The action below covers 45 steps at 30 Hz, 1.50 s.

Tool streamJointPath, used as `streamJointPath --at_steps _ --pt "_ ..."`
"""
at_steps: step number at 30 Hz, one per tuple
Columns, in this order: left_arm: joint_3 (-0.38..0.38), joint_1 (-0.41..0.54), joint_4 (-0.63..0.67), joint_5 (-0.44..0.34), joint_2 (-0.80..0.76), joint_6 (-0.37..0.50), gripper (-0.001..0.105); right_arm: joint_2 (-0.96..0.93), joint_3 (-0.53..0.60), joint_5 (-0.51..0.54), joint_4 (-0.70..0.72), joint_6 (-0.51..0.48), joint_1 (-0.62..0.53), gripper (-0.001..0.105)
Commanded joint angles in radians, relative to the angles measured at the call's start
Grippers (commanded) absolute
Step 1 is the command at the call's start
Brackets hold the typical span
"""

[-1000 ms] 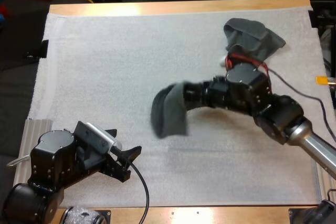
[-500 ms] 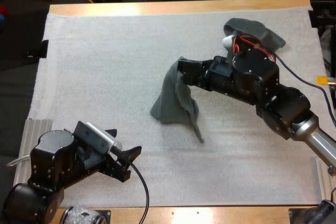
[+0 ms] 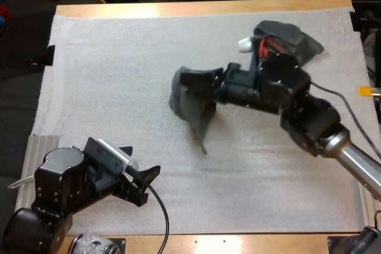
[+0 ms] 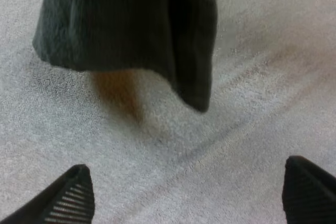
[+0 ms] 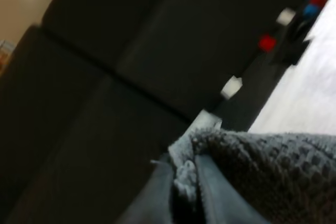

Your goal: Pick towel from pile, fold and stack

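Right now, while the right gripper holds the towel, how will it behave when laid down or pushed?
Likely floppy: the towel droops in folds from the right gripper, a corner hanging toward the mat. Probably light, since a pinch at one edge carries it. Pushed, it would likely bunch rather than slide.

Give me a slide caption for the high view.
Right hand grips a dark towel over the white mat; left hand open at near edge; crumpled pile beyond.

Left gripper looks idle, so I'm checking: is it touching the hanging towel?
Apart. The left wrist view shows the left gripper, fingers open, over bare mat, well short of the towel hanging ahead.
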Motion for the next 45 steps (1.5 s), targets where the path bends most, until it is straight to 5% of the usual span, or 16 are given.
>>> streamJointPath --at_steps 1,20,33,45 --pt "-0.011 -0.002 -0.001 0.007 0.001 -0.003 0.071 0.005 -0.009 -0.055 -0.02 -0.016 0.021 0.001" --pt "-0.011 -0.002 -0.001 0.007 0.001 -0.003 0.071 0.227 0.0 0.1 0.582 -0.347 0.09 0.001" --pt "0.009 -0.002 0.084 -0.034 0.001 0.04 0.071 0.233 0.188 0.18 0.635 -0.339 0.09 0.001" --pt "0.223 -0.002 0.111 -0.054 0.001 0.079 0.071 0.231 0.229 0.182 0.635 -0.339 0.09 0.001"
